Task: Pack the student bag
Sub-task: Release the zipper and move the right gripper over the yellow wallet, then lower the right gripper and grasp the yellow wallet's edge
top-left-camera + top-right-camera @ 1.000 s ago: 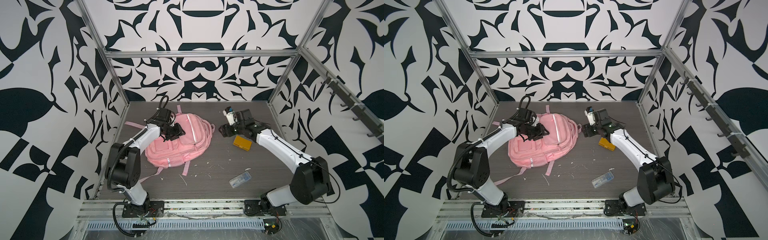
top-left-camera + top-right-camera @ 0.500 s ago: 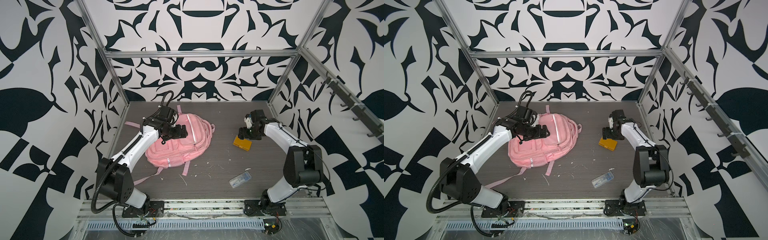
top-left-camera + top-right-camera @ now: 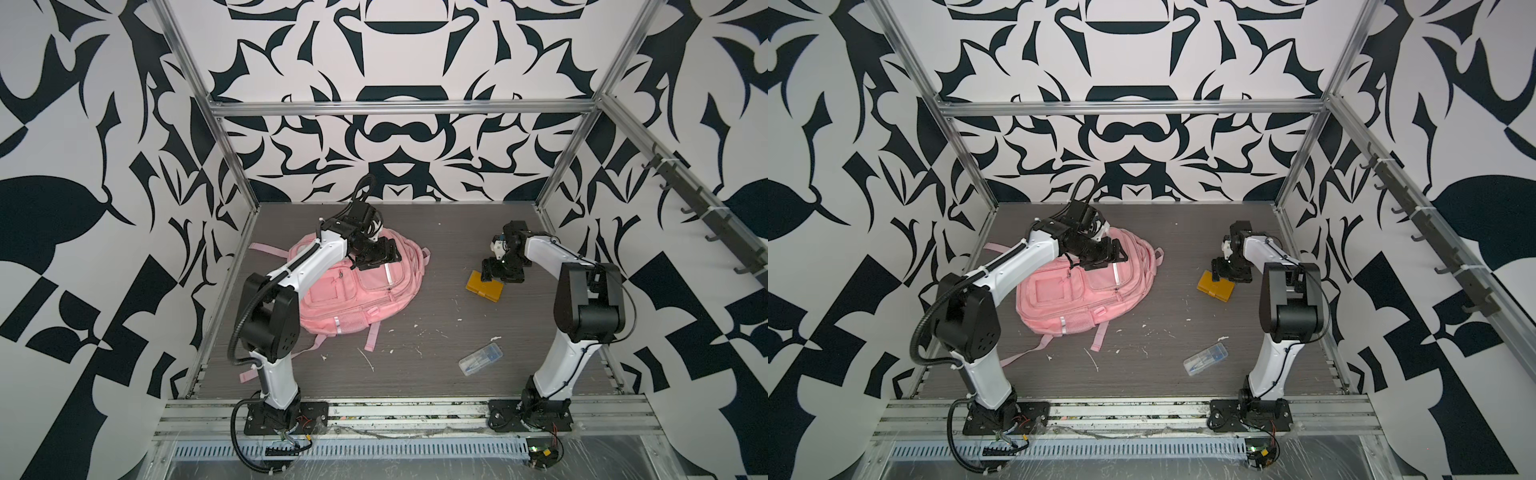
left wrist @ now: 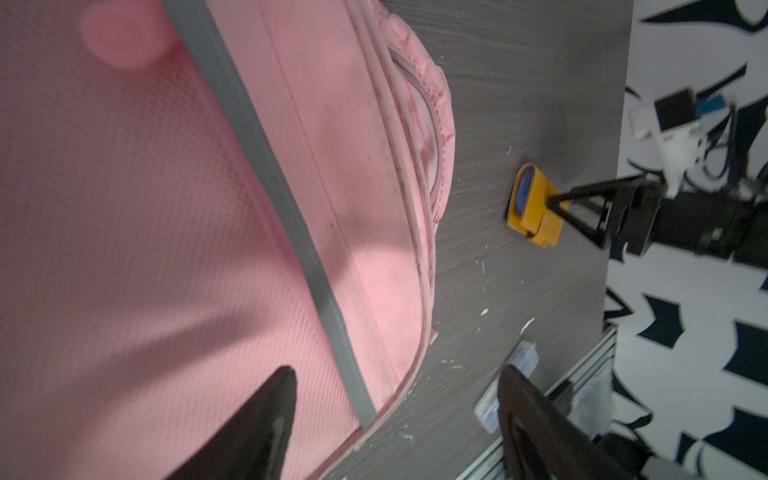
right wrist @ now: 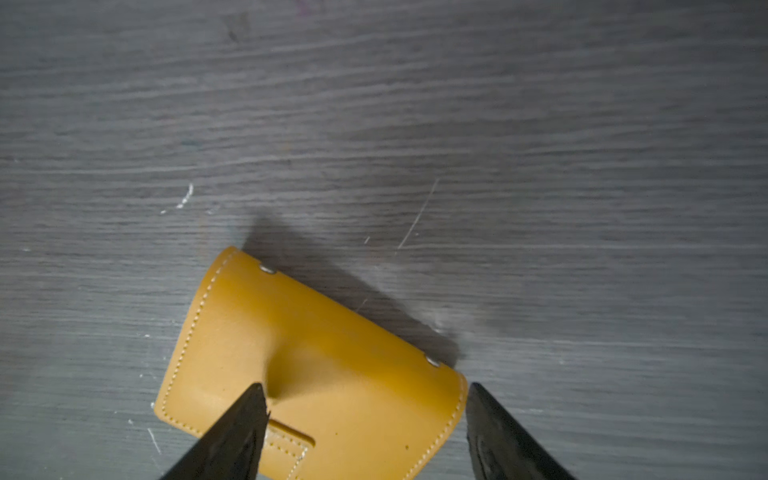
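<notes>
The left gripper (image 4: pixel 395 374) has its jaws spread wide, and nothing is caught between them. In the left wrist view one finger (image 4: pixel 266 424) sits over the pink mesh of the student bag (image 4: pixel 145 208). The other finger lies beyond the bag's piped rim, over the dark wood-grain table (image 4: pixel 519 104). That rim and a pale grey strip (image 4: pixel 270 187) run through the gap between the jaws. I cannot tell whether either tip touches the fabric.

In both top views the student bag (image 3: pixel 353 299) (image 3: pixel 1075 299) lies flat on the table (image 3: pixel 436 232), directly beneath the left gripper (image 3: pixel 384 255) (image 3: pixel 1111 257). Its pink straps trail out on the side away from the jaws.

The right gripper (image 5: pixel 365 386) is also parted and grips nothing. One fingertip (image 5: pixel 245 424) presses down on the top face of a yellow wallet (image 5: pixel 311 353) (the leather dimples right under that tip). The other finger stands just off the wallet's short stitched edge, over bare table (image 5: pixel 374 124). So one end of the wallet lies between the jaws, but it is not squeezed. The top views show the wallet (image 3: pixel 485 287) (image 3: pixel 1217 287) flat on the table under the right gripper (image 3: pixel 496 276) (image 3: pixel 1225 274), well apart from the bag.

A clear plastic case (image 3: pixel 481 360) (image 3: pixel 1205 359) lies well away from both pairs of jaws, nearer the arms' bases. In the left wrist view it is partly hidden behind the left gripper's outer finger.
</notes>
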`<state>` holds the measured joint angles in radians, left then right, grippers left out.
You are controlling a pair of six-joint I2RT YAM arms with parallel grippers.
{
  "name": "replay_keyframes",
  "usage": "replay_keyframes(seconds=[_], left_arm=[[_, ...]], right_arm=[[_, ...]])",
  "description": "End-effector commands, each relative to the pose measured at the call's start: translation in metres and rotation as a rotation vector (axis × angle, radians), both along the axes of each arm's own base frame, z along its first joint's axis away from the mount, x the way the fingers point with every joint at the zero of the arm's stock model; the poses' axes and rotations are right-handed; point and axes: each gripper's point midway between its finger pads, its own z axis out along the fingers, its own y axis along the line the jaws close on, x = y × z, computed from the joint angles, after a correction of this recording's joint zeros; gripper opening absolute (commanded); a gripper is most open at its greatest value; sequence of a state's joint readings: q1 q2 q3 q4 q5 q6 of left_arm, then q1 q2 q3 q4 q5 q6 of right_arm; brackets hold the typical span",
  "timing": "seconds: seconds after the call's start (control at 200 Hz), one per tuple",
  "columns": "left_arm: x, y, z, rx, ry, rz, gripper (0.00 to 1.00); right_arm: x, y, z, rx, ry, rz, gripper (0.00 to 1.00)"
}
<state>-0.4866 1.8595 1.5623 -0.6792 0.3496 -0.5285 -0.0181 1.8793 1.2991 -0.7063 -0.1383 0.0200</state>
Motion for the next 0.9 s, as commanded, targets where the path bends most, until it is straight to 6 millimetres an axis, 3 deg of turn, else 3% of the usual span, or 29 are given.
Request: replay_keyframes(seconds=[0.0,0.235,0.44,0.69,0.895], left_arm=[[0.004,-0.011,-0.008,-0.034,0.050,0.015,0.65],[-0.001,-0.017,-0.015,-0.050,0.068,0.007,0.23],[-0.016,-0.012,-0.016,-0.065,0.068,-0.006,0.00],[-0.050,0.004,-0.011,-0.060,0.047,-0.070,0.00],[-0.089,0.023,-0.016,-0.011,0.039,-0.197,0.00]], right_arm=[[-0.003,0.009,0.004,0.054,0.005,-0.007,0.73],[-0.033,0.023,-0.003,0.125,0.027,-0.092,0.70],[-0.065,0.045,0.004,0.162,0.017,-0.122,0.70],[-0.097,0.078,0.018,0.176,0.003,-0.115,0.70],[-0.100,0.078,0.042,0.144,-0.050,-0.127,0.81]])
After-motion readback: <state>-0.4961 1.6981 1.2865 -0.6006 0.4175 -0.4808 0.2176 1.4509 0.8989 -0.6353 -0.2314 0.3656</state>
